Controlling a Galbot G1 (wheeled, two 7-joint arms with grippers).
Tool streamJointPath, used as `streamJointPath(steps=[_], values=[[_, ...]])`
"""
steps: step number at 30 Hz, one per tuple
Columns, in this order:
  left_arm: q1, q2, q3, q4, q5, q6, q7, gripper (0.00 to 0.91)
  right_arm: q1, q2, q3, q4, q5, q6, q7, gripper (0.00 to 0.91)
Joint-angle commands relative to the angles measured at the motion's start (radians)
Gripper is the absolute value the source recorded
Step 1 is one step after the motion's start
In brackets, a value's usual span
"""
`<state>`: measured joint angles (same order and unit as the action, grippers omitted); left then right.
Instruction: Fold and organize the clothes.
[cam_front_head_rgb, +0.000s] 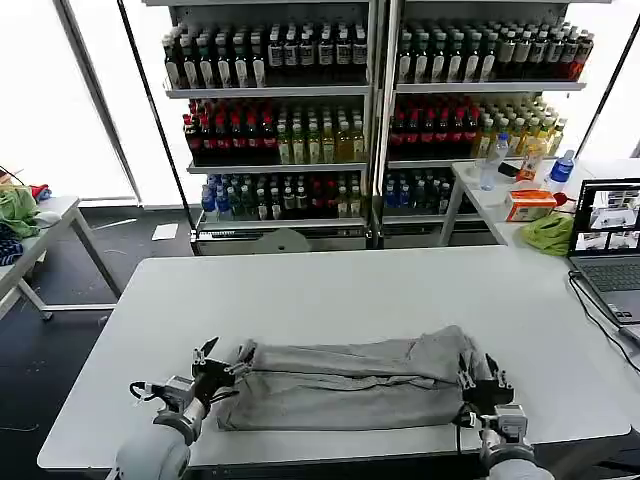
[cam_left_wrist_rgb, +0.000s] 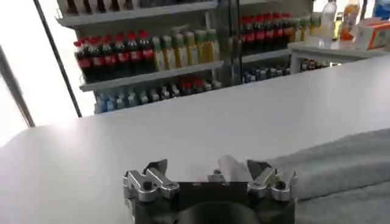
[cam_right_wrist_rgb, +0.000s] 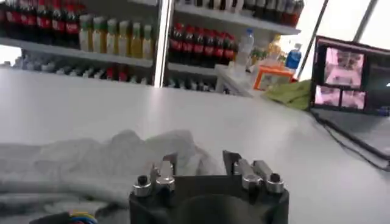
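Item 1, my left gripper (cam_front_head_rgb: 222, 372): low at the near-left of the white table (cam_front_head_rgb: 330, 285), at the left end of the shirt. Jaws spread and released; in the left wrist view the gripper (cam_left_wrist_rgb: 210, 179) shows a small peak of grey cloth standing in the gap, but the fingers (cam_left_wrist_rgb: 146, 181) are well apart and clamp nothing.

Item 2, my right gripper (cam_front_head_rgb: 485, 382): low at the near-right, at the shirt's other end. Jaws likewise parted; in the right wrist view the gripper (cam_right_wrist_rgb: 207, 173) has cloth bunched just beyond its open fingertips, ungripped.

Item 3, the shirt (cam_front_head_rgb: 350, 380): light grey, lying along the near edge of the table between my two grippers. Already doubled lengthwise into a long band, with a ridge running along its far side. The right end humps up into a loose mound; the left end stays broad and blunt. No print or collar trim is showing from this side.

Handling note, my judgement: the step is taking the left end with my left gripper while my right gripper moves off. To do it well I should close on both layers at that end, and flatten the right-hand mound, or the fold will come out lopsided.

Item 4, far ground: laptop (cam_front_head_rgb: 610, 240) at the table's right edge; shelves of bottles (cam_front_head_rgb: 370, 110) beyond.
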<state>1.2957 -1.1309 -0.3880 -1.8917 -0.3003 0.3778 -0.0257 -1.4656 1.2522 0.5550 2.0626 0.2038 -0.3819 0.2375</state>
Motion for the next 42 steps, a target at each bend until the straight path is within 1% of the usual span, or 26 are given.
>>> streamJointPath(steps=[1,6,10,16,21,30,31,33,35,36,37,38,39,40,42], values=[[0.043,-0.027,-0.068,-0.101,-0.095,0.044,-0.052,0.907,0.043,-0.054,0.029,0.087,0.075,-0.026,0.011,0.907],[0.075,-0.082,-0.097,-0.111,-0.151,0.062,-0.078,0.907,0.088,-0.080,0.051,0.056,0.130,-0.040,0.025,0.907],[0.105,-0.129,-0.087,-0.104,-0.150,0.061,-0.077,0.907,0.098,-0.080,0.047,0.039,0.138,-0.038,0.030,0.907],[0.103,-0.170,-0.057,-0.063,-0.141,0.061,-0.079,0.907,0.102,-0.078,0.044,0.051,0.149,-0.048,0.032,0.907],[0.098,-0.179,-0.054,-0.053,-0.141,0.061,-0.078,0.907,0.102,-0.101,0.049,0.047,0.152,-0.051,0.031,0.907],[0.105,-0.194,-0.059,-0.042,-0.132,0.054,-0.068,0.907,0.100,-0.088,0.041,0.045,0.149,-0.050,0.030,0.907],[0.105,-0.193,-0.059,-0.040,-0.131,0.053,-0.065,0.887,0.101,-0.087,0.040,0.044,0.148,-0.050,0.030,0.907],[0.106,-0.192,-0.059,-0.036,-0.126,0.051,-0.062,0.796,0.102,-0.083,0.039,0.040,0.147,-0.048,0.031,0.907],[0.107,-0.194,-0.059,-0.029,-0.118,0.045,-0.057,0.645,0.102,-0.080,0.040,0.038,0.147,-0.044,0.034,0.907],[0.108,-0.195,-0.058,-0.025,-0.115,0.042,-0.054,0.484,0.102,-0.080,0.041,0.038,0.148,-0.044,0.034,0.907],[0.111,-0.196,-0.057,-0.023,-0.112,0.037,-0.051,0.191,0.101,-0.081,0.043,0.038,0.148,-0.043,0.034,0.907],[0.112,-0.196,-0.057,-0.021,-0.109,0.036,-0.049,0.071,0.102,-0.081,0.045,0.038,0.149,-0.043,0.034,0.907],[0.116,-0.195,-0.055,-0.021,-0.103,0.031,-0.041,0.030,0.103,-0.082,0.048,0.037,0.150,-0.043,0.034,0.907],[0.118,-0.195,-0.054,-0.021,-0.100,0.030,-0.036,0.010,0.103,-0.084,0.050,0.037,0.151,-0.043,0.034,0.907],[0.119,-0.197,-0.053,-0.018,-0.091,0.028,-0.026,0.010,0.104,-0.084,0.053,0.037,0.154,-0.043,0.034,0.907]])
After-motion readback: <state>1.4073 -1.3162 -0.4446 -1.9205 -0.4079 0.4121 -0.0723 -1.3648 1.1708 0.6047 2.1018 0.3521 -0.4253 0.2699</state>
